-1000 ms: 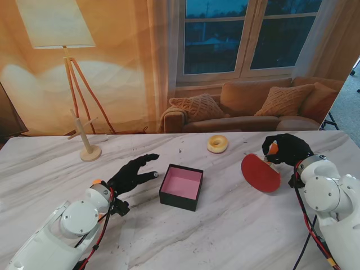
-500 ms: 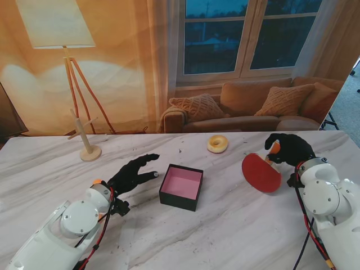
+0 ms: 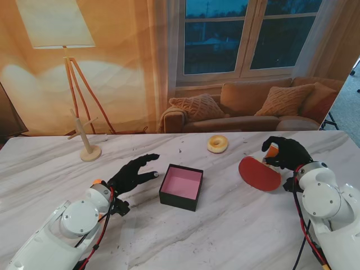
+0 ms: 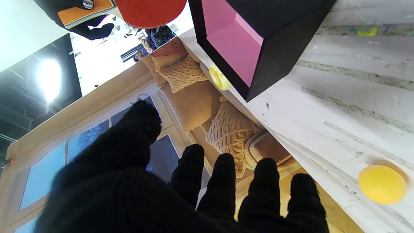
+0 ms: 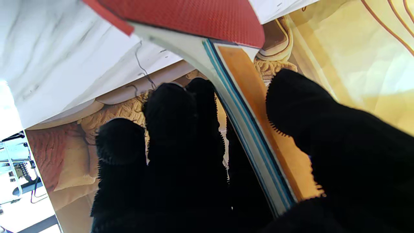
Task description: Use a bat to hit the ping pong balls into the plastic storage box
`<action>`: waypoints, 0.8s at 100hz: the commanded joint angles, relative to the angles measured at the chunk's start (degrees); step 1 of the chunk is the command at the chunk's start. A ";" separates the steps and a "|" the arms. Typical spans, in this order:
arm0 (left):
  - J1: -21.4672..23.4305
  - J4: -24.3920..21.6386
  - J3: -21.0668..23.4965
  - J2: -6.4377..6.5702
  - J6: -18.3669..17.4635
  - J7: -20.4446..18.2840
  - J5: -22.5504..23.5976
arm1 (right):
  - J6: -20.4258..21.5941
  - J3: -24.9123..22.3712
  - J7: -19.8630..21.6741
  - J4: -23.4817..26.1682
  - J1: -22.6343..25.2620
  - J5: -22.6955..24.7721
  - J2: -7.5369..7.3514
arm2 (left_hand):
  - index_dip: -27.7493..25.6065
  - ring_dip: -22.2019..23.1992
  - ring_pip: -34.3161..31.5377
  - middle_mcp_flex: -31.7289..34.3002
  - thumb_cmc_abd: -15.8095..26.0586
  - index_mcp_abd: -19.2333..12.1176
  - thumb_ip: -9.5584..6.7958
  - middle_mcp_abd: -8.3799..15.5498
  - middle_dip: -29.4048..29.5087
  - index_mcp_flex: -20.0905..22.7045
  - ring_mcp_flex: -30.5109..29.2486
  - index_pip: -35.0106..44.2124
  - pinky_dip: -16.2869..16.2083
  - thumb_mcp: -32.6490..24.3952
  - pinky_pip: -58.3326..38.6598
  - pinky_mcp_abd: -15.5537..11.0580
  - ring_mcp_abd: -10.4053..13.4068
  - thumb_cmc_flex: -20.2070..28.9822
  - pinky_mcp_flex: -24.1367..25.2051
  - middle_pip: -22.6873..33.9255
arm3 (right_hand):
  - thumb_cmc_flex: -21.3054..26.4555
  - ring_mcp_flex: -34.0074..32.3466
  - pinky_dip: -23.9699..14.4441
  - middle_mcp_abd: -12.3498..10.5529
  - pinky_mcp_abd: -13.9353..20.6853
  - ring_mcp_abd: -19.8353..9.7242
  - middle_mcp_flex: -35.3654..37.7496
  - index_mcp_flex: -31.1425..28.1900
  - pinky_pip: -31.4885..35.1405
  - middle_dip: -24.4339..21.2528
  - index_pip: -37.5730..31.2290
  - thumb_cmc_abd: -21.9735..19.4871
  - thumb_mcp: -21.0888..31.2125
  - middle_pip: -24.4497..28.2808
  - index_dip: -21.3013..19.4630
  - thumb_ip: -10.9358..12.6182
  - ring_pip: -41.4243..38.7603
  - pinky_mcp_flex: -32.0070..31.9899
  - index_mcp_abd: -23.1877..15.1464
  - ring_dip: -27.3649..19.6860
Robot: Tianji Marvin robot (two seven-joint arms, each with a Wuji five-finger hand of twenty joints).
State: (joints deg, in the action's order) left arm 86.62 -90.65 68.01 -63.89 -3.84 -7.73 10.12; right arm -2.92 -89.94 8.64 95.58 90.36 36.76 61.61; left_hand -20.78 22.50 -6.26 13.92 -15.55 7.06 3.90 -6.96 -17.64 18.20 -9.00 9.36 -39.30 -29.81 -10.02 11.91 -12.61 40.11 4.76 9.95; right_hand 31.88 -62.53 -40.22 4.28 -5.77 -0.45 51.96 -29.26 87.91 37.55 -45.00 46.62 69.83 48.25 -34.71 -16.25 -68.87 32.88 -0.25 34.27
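The bat (image 3: 260, 174) is clasped by its handle in the right hand (image 3: 285, 153) near the table's (image 3: 225, 236) right edge, tilted toward the storage box (image 3: 181, 187), while the left hand (image 3: 134, 173) rests spread

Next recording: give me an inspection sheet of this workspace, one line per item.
Surface: marble table, scuffed.
Job's things: bat in the right hand; box open, pink inside, no ball in it; ball on the table, seen only by the left wrist camera.
Clutter: donut; wooden stand.
Hands: right hand shut on the bat; left hand open.
Cables: along both forearms.
Surroundings: living-room backdrop.
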 commanded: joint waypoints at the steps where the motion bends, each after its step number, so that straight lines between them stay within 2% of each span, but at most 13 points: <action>1: 0.03 0.13 -0.10 -0.22 0.24 -0.91 -0.14 | 0.36 -0.23 1.23 0.21 0.79 0.76 -0.16 | -0.15 0.44 -0.07 1.77 0.86 -0.60 -1.37 0.07 -0.62 0.77 1.58 -0.21 0.13 1.59 0.65 -0.47 0.15 0.85 0.92 -0.39 | -2.22 2.45 -0.52 -1.61 -0.02 -1.02 -5.08 3.73 -1.12 -0.01 0.32 -1.37 2.19 -1.29 -0.70 4.47 0.89 -1.81 -0.94 0.68; 4: 0.02 0.13 -0.11 -0.22 0.25 -0.92 -0.15 | 0.57 -0.38 1.59 0.40 0.91 0.70 -0.23 | -0.15 0.44 -0.06 1.75 0.89 -0.63 -1.38 0.03 -0.61 0.74 1.60 -0.22 0.13 1.58 0.65 -0.44 0.11 0.87 0.92 -0.40 | -2.70 3.31 -0.97 -1.71 -0.04 -1.08 -6.38 4.35 -1.63 -0.40 0.48 -1.96 2.32 -1.70 -0.71 6.49 1.16 -2.38 -1.07 0.87; 7: 0.02 0.13 -0.11 -0.23 0.26 -0.93 -0.17 | 0.76 -0.50 1.83 0.56 1.02 0.64 -0.27 | -0.15 0.44 -0.06 1.76 0.88 -0.63 -1.38 0.00 -0.61 0.77 1.59 -0.21 0.13 1.59 0.64 -0.43 0.16 0.87 0.92 -0.40 | -2.87 4.05 -1.15 -1.73 -0.02 -1.12 -7.82 4.85 -1.95 -0.74 0.64 -2.26 2.32 -2.28 -0.68 7.26 1.45 -2.96 -1.10 0.90; 19: 0.03 0.13 -0.09 -0.22 0.25 -0.93 -0.14 | 1.35 -0.70 1.62 0.90 1.27 0.78 -0.25 | -0.16 0.45 -0.07 1.78 0.87 -0.63 -1.38 -0.03 -0.61 0.81 1.57 -0.18 0.09 1.59 0.61 -0.44 0.12 0.86 0.92 -0.40 | -2.38 4.42 -1.73 -1.23 -0.11 -1.42 -8.95 3.22 -2.20 -1.32 0.11 -3.36 2.56 -2.70 -0.82 8.13 1.61 -3.21 -2.56 1.05; 31: 0.05 0.14 -0.06 -0.22 0.22 -0.93 -0.15 | 1.17 -0.73 2.14 1.13 1.38 -0.50 -0.24 | -0.16 0.45 -0.07 1.84 0.86 -0.63 -1.38 0.05 -0.62 0.85 1.57 -0.16 0.06 1.60 0.60 -0.43 0.06 0.87 0.93 -0.40 | -2.12 3.88 -2.17 -0.24 -0.01 -1.63 -9.26 -2.94 -2.22 -1.40 -1.02 -4.17 2.70 -2.61 -1.05 8.40 1.17 -2.70 -5.12 1.26; 35: 0.06 0.13 -0.06 -0.22 0.22 -0.93 -0.15 | 0.91 -0.70 2.21 1.27 1.48 -1.07 -0.19 | -0.16 0.45 -0.07 1.80 0.90 -0.61 -1.38 0.01 -0.61 0.85 1.55 -0.16 0.05 1.59 0.60 -0.44 0.10 0.86 0.94 -0.42 | -1.27 3.74 -2.61 0.08 0.05 -1.76 -9.47 -4.65 -2.44 -1.25 -1.19 -3.92 2.14 -2.52 0.50 5.22 1.05 -2.63 -6.17 1.30; 41: 0.06 0.13 -0.06 -0.22 0.23 -0.93 -0.15 | 0.74 -0.61 1.94 1.30 1.54 -1.57 -0.09 | -0.17 0.45 -0.06 1.82 0.92 -0.64 -1.38 -0.06 -0.61 0.86 1.59 -0.15 0.05 1.61 0.60 -0.48 0.10 0.85 0.92 -0.42 | -0.50 3.69 -2.62 0.54 0.21 -1.85 -10.01 -6.38 -2.99 -1.04 -3.98 -2.89 2.22 -2.58 2.90 1.92 1.22 -2.46 -6.88 1.21; 49: 0.06 0.12 -0.06 -0.22 0.23 -0.94 -0.15 | 0.56 -0.58 1.66 1.33 1.61 -2.15 0.01 | -0.17 0.44 -0.06 1.80 0.95 -0.64 -1.38 -0.07 -0.61 0.89 1.59 -0.14 0.03 1.61 0.59 -0.41 0.08 0.87 0.94 -0.43 | 0.38 4.00 -1.73 0.99 0.41 -1.96 -11.01 -7.08 -4.65 -1.00 -5.34 -3.07 1.99 -2.69 3.65 0.93 2.06 -2.31 -6.48 0.90; 63: 0.06 0.12 -0.06 -0.22 0.23 -0.93 -0.15 | 0.51 -0.96 1.28 1.61 1.94 -3.07 0.16 | -0.19 0.45 -0.07 1.84 1.00 -0.52 -1.37 0.02 -0.62 1.09 1.55 -0.07 0.01 1.68 0.58 -0.46 0.01 0.87 0.93 -0.41 | 3.71 5.01 -0.05 2.22 0.21 -1.76 -13.81 -5.92 -7.14 -0.07 -10.57 -7.04 -0.59 -1.66 5.22 -0.44 3.38 -2.58 -4.05 0.97; 70: 0.10 0.02 -0.04 -0.20 0.36 -1.07 -0.26 | 1.05 -1.29 1.10 1.60 2.04 -2.86 0.15 | -0.19 0.45 -0.07 1.86 1.04 -0.54 -1.37 -0.14 -0.62 1.14 1.59 -0.07 -0.01 1.73 0.57 -0.46 -0.07 0.86 0.93 -0.41 | 2.76 4.95 0.76 3.19 -0.42 -1.20 -14.99 -4.73 -8.35 0.72 -13.92 -8.24 -1.62 -0.30 4.62 -0.89 3.91 -2.32 -2.14 0.84; 80: 0.06 -0.01 -0.10 -0.19 0.51 -1.22 -0.40 | 1.44 -1.71 0.86 1.85 2.25 -3.06 0.21 | -0.19 0.46 -0.08 1.84 1.08 -0.51 -1.38 -0.27 -0.62 1.21 1.60 -0.05 -0.08 1.76 0.51 -0.44 -0.13 0.93 0.94 -0.43 | 3.16 4.16 2.01 4.24 -1.64 -0.86 -15.26 -5.70 -9.87 2.01 -16.49 -9.77 -2.55 1.80 4.07 -0.90 3.67 -0.89 -1.75 0.90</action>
State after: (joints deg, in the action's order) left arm 86.58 -90.64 67.98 -63.89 -3.60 -8.01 9.93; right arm -1.62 -91.34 9.09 97.08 92.27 33.73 61.72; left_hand -20.78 22.51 -6.26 13.92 -15.53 7.06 3.89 -6.98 -17.64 18.20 -9.00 9.36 -39.30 -29.80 -10.02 11.91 -12.65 40.11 4.76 9.95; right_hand 34.12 -59.07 -39.50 7.82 -6.21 -1.06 39.09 -34.20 78.87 38.40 -58.64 38.48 67.91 48.28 -29.75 -15.33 -65.42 30.46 -2.28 34.99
